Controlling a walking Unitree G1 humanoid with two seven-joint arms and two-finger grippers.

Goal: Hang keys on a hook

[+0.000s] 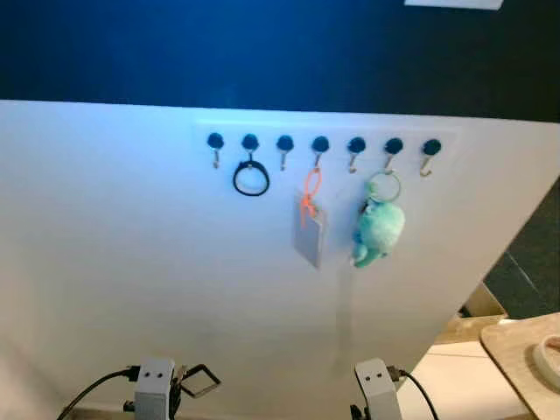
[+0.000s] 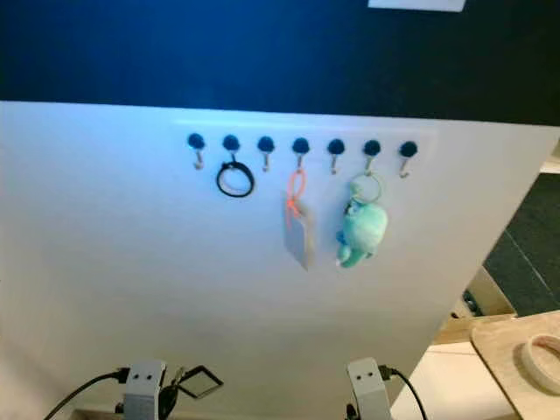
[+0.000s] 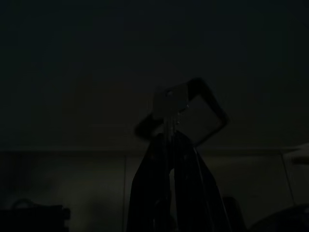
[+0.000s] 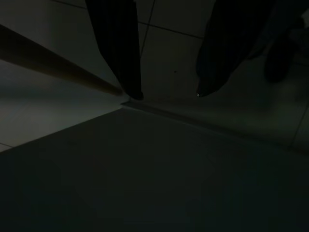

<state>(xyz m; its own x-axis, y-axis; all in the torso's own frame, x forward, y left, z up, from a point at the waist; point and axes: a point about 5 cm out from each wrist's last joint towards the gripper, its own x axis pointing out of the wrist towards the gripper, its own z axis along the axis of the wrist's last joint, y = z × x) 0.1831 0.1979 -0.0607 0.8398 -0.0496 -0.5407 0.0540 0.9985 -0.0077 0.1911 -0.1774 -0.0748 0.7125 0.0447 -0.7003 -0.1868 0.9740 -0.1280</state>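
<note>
White wall panel (image 1: 131, 262) carries a row of seven hooks (image 1: 320, 145). Hanging from them: black ring (image 1: 251, 178), orange-looped tag (image 1: 310, 229), teal plush keychain (image 1: 378, 229).

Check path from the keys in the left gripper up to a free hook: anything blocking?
Nothing visible blocks it. The left gripper holds the keys low against the white wall; the leftmost hook above is bare. The black ring hangs beside it, on the next hook.
</note>
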